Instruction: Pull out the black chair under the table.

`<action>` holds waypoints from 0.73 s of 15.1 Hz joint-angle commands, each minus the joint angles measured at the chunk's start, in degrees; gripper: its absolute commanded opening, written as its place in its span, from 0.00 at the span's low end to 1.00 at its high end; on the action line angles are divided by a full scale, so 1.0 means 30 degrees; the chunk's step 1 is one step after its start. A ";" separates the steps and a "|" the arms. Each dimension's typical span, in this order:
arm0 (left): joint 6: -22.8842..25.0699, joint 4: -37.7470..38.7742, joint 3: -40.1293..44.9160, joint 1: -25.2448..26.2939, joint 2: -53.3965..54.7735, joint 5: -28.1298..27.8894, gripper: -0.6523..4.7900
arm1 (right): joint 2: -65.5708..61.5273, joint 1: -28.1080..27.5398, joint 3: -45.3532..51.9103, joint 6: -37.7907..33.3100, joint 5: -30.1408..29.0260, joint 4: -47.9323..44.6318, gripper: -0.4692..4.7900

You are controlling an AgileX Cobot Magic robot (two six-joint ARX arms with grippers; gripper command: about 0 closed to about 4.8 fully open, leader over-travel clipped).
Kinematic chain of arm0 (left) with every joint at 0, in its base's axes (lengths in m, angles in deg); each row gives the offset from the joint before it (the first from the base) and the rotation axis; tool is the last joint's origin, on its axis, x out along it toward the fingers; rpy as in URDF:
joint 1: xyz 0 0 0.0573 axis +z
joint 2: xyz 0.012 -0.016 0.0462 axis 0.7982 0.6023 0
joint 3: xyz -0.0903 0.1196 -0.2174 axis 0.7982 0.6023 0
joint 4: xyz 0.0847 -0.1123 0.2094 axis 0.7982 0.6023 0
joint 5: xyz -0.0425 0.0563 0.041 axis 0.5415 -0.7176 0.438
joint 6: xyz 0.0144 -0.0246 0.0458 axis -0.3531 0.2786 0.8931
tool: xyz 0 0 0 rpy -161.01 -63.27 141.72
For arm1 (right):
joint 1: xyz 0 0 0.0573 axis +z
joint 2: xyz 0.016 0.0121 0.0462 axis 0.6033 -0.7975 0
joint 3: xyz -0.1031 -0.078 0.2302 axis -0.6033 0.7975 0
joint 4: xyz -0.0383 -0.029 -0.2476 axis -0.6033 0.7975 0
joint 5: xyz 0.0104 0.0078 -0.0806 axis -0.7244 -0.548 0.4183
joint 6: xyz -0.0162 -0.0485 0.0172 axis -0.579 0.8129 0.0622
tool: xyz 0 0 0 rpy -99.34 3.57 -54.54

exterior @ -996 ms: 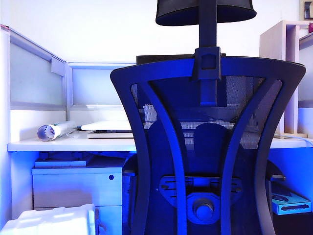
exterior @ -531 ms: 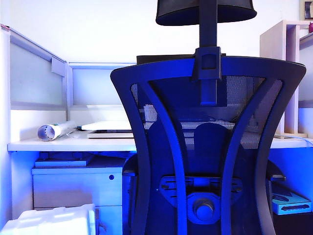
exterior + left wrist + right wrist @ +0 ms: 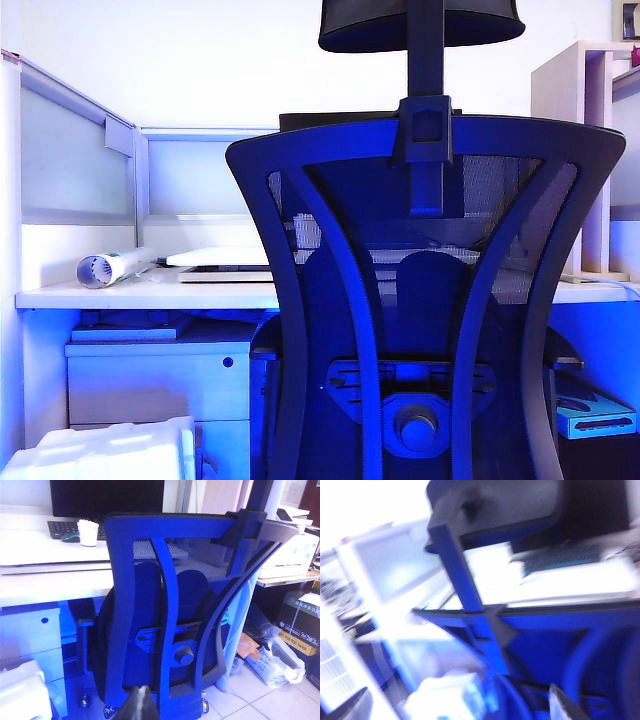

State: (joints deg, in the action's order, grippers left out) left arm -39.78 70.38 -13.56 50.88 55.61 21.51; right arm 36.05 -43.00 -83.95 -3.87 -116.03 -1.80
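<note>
The black chair [image 3: 425, 290] sits pushed in against the table [image 3: 140, 295], its seat under the top. The right gripper [image 3: 460, 705] hovers just behind the backrest frame, fingers spread wide, empty. It should close on the frame's top edge before pulling. The left gripper [image 3: 140, 705] hangs low behind the chair; its opening cannot be told.

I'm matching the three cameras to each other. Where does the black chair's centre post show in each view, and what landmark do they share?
Exterior view: centre post stands upright, right of middle, above the black chair.
Left wrist view: it leans at the upper right.
Right wrist view: blurred, it slants through the middle.
Shared landmark: the clamp block joining post and frame.
</note>
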 commanded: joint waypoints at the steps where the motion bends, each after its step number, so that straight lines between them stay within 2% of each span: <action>1: -0.0124 -0.0262 -0.0015 0.0007 0.0007 0.0168 0.11 | -0.3643 0.1355 -0.2091 -0.0051 -0.0729 -0.2987 1.00; 5: -0.0117 -0.0262 -0.0007 0.0007 0.0007 0.0153 0.11 | -0.8801 0.5304 -0.4444 0.0852 0.1195 -0.4874 1.00; 6: -0.0117 -0.0262 -0.0015 0.0007 0.0007 0.0146 0.11 | -1.2458 0.6666 -0.5901 0.1100 0.2310 -0.5967 1.00; 8: -0.0109 -0.0262 -0.0007 0.0007 0.0007 0.0146 0.11 | -1.4761 0.6710 -0.6943 0.1100 0.2543 -0.7133 1.00; 11: -0.0109 -0.0270 -0.0015 0.0015 0.0007 0.0146 0.11 | -1.7711 0.6717 -0.9173 0.1100 0.2943 -0.7337 1.00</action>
State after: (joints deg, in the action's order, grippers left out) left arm -39.78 70.38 -13.56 50.88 55.61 21.55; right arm -16.03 -22.93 -110.20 -0.63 -107.24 -22.56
